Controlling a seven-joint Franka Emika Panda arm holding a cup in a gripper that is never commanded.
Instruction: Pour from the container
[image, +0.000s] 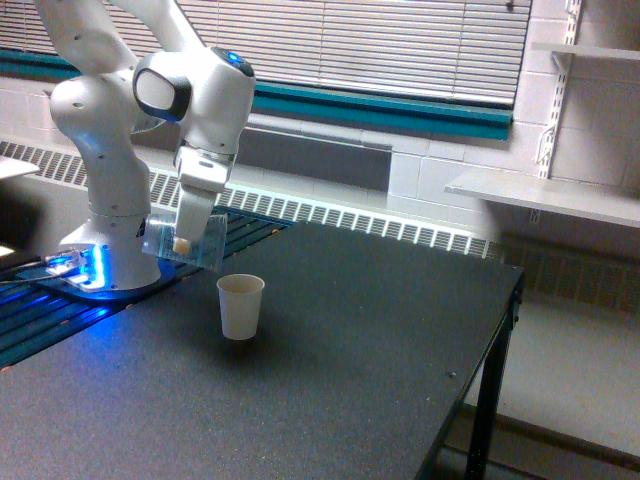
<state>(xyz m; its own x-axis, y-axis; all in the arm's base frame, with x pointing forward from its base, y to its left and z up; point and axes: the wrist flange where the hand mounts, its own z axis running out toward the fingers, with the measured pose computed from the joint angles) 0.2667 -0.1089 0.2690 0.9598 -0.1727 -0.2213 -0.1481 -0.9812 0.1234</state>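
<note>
You have the container (187, 241), a clear plastic cup, clamped in the gripper (188, 236) and lying almost on its side, its mouth turned toward the exterior view's right and slightly down. It hangs in the air above the black table (330, 350), up and to the exterior view's left of the white paper cup (240, 306), which stands upright on the table and apart from the container. One pale fingertip of the gripper shows through the clear wall; I cannot tell whether anything is left inside, and no stream shows between the two cups. If you mean to get any last bit out, I judge the mouth sits a little short of the paper cup's rim, so bring it over the opening before tilting further, or the piece may land on the table. Tilt slowly, since a light bit can cling and then drop all at once. Keep the container's lip above the paper rim and clear of it: the paper cup looks light, and a nudge could tip it.
</note>
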